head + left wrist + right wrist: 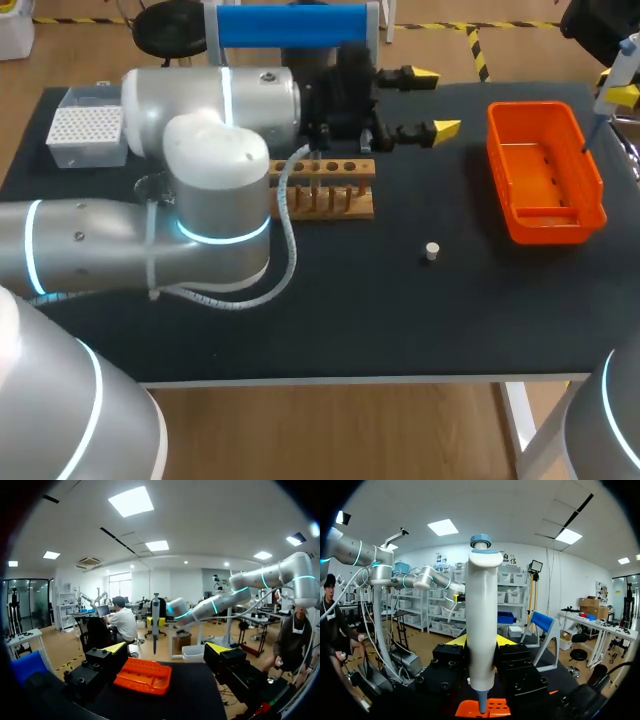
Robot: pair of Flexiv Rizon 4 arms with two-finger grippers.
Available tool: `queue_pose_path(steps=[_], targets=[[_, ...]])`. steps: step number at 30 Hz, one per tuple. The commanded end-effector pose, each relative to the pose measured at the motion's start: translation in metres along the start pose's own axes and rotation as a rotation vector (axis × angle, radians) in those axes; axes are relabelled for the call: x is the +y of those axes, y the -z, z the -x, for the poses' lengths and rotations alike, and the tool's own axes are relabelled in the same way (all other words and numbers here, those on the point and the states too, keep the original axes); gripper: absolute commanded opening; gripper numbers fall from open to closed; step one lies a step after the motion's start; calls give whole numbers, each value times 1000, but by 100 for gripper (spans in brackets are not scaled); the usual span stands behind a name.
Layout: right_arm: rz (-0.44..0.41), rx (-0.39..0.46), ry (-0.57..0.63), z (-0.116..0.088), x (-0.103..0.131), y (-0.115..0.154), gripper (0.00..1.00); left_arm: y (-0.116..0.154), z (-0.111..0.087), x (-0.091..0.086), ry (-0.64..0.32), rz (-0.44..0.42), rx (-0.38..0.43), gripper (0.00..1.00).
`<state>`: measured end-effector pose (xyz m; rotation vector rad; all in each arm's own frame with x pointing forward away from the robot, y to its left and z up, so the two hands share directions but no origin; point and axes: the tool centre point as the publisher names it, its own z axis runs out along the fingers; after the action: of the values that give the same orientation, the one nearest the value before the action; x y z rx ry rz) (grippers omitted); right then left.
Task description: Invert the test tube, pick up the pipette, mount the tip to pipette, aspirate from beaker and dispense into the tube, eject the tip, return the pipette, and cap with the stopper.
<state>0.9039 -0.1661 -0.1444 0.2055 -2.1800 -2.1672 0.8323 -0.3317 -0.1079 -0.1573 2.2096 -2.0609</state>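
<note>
Holds the pipette (482,625) upright in the right fingers (451,655) — clenched on its white body from both sides, narrow end down over the orange tray (490,707). Puts that grasp, seen from the head camera, at the right edge of the worktop (400,310), just beside the tray. Leaves the left fingers (445,128) released and spread, nothing between them — above the worktop, just behind the wooden rack (320,188). Finds a small white stopper (432,251) lying alone in front of the rack, and a tip box (85,135) near the far left corner.
</note>
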Motion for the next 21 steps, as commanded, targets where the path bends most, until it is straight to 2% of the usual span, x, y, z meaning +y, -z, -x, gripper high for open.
queue_pose_path(steps=[1,16,21], targets=[[-4,-2,0,-1,1,-1,0,33,-3,4,-2,-101,-4,100],[-4,-2,0,-1,1,-1,0,70,7,16,38,-79,-14,100],[-4,-2,0,-1,1,-1,0,77,7,16,23,-22,-37,100]])
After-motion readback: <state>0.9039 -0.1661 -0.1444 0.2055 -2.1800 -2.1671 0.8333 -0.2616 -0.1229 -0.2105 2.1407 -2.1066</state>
